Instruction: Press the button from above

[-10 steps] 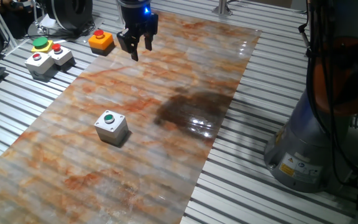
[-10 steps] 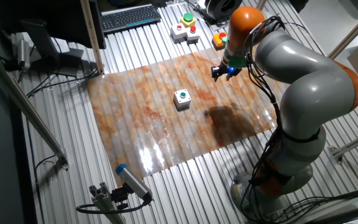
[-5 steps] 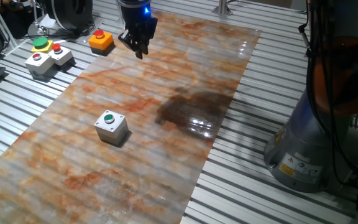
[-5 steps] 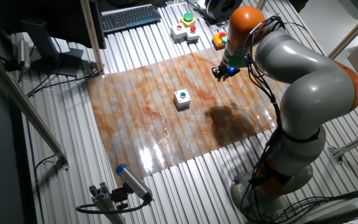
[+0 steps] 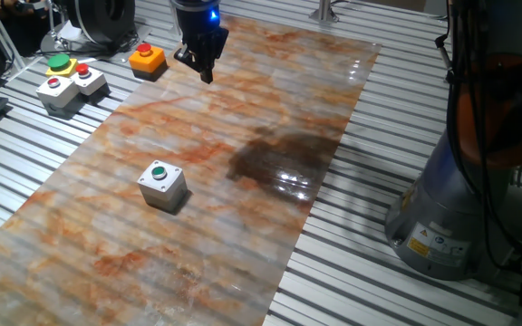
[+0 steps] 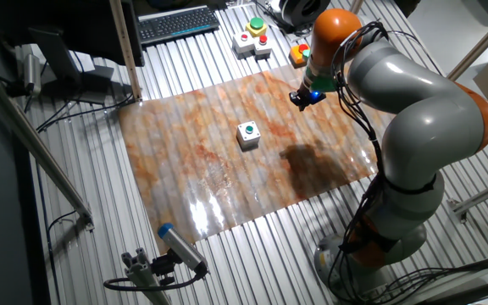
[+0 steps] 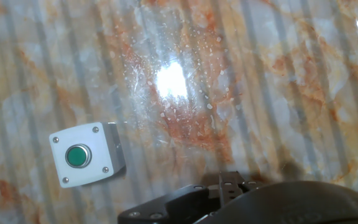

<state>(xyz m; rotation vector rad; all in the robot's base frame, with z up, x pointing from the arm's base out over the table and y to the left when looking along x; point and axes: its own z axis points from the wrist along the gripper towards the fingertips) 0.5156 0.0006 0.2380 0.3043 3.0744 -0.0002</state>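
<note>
The gripper [image 5: 205, 69], fingers brought together on nothing to form one pressing tip, hangs well apart from the button [image 5: 159, 171], which faces upward on the desk [image 5: 243, 217].

The button [image 5: 159, 172] is sitting on top of its box [image 5: 163, 187], and the box is standing on the mat [image 5: 243, 118], near the middle. The gripper [image 5: 205, 72] is hanging above the far end of the mat, well apart from the box. Beyond that end, off the mat, a box with a button [image 5: 147, 60] is standing on the table [image 5: 370, 272]. Further to the side, three more boxes [image 5: 69, 86] are standing close together. The arm's base [image 5: 451, 217] is standing on the opposite side of the mat.
</note>
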